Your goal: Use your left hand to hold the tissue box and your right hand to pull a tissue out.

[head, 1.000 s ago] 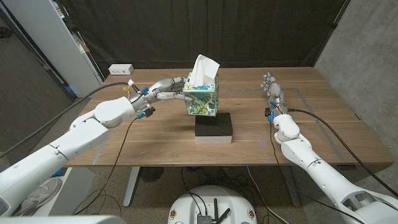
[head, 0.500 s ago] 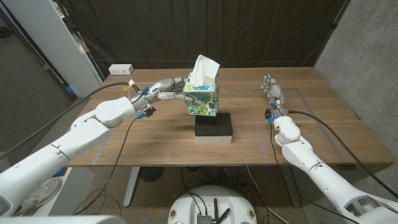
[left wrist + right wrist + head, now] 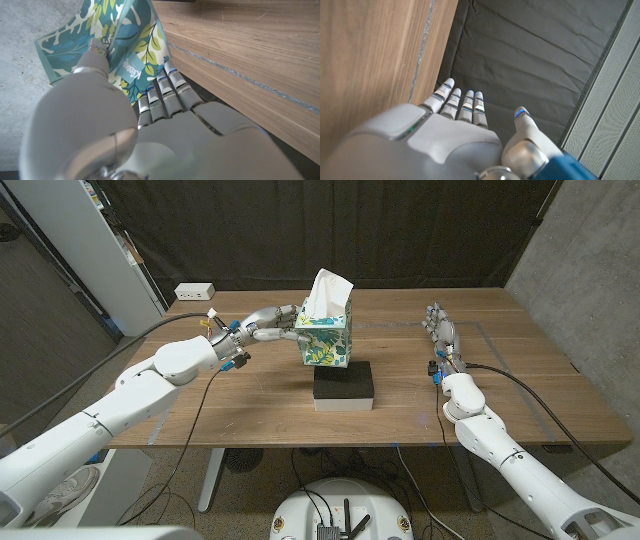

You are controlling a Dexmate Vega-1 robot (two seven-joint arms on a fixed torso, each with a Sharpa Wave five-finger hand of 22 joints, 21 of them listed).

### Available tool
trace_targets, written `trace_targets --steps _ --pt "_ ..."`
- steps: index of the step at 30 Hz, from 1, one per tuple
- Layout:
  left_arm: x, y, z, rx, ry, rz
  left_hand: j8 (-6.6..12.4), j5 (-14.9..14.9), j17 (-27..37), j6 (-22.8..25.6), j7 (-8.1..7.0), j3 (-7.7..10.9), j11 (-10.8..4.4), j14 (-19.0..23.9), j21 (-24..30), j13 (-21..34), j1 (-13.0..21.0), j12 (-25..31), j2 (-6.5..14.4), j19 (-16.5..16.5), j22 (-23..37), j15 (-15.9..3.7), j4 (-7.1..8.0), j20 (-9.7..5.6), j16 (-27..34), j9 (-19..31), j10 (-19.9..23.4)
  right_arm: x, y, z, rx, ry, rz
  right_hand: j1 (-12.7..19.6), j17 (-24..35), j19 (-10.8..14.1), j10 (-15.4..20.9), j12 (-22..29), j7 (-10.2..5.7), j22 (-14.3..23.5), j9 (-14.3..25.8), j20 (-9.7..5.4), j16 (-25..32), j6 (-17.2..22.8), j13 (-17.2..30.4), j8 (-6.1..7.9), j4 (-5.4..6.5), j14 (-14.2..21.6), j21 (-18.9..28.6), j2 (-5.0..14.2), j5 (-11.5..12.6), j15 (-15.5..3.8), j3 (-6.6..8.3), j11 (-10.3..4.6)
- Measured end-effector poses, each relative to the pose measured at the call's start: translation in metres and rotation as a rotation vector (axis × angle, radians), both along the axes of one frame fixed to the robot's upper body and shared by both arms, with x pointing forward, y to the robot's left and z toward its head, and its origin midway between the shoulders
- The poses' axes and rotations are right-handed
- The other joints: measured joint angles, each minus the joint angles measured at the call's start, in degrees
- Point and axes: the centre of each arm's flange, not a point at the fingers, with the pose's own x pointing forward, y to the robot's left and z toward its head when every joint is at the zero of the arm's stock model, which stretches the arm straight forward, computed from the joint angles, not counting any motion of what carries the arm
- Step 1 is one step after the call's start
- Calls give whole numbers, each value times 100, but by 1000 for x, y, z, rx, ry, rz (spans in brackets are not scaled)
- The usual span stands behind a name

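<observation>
Left arm: it is stretched from the near left corner across the table [image 3: 250, 395] toward the middle, the left hand [image 3: 268, 323] at the box's left side.
Left hand: the box [image 3: 325, 339] is gripped by it; in the left wrist view the thumb [image 3: 97, 55] is pressed on one leaf-printed face and the fingers [image 3: 165, 95] are laid along the face next to it.
Box: it is held tilted in the air over the black block [image 3: 344, 385], clear of the block's top; a white tissue [image 3: 326, 288] is seen standing up from its opening.
Right arm: it is laid along the table's right side, the forearm pointing away from the robot.
Right hand: the right hand [image 3: 437, 326] is kept well apart from the box, fingers straight and a little apart, nothing held; in the right wrist view its fingertips [image 3: 465, 100] are seen reaching past the table's edge toward the dark curtain [image 3: 530, 50].
Change: against the earlier frames the box, tissue and left hand are unmoved; the right arm has been shifted slightly toward the right, the hand still extended.
Other: a white power strip [image 3: 195, 291] is seen at the far left edge.
</observation>
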Motion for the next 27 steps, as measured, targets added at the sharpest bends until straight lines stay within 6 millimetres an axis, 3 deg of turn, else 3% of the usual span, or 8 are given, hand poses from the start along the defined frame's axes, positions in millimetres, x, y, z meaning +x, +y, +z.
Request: trace_targets --steps 27 --pt "-1 -2 -2 -2 -6 -7 0 0 -3 0 0 22 0 33 -65 30 -1 -23 -2 -34 2 30 -23 -29 -52 0 0 -32 1 -20 18 -12 -17 0 1 20 0 0 0 0 0 -20 0 0 0 0 -49 0 -44 0 0 0 -1 0"
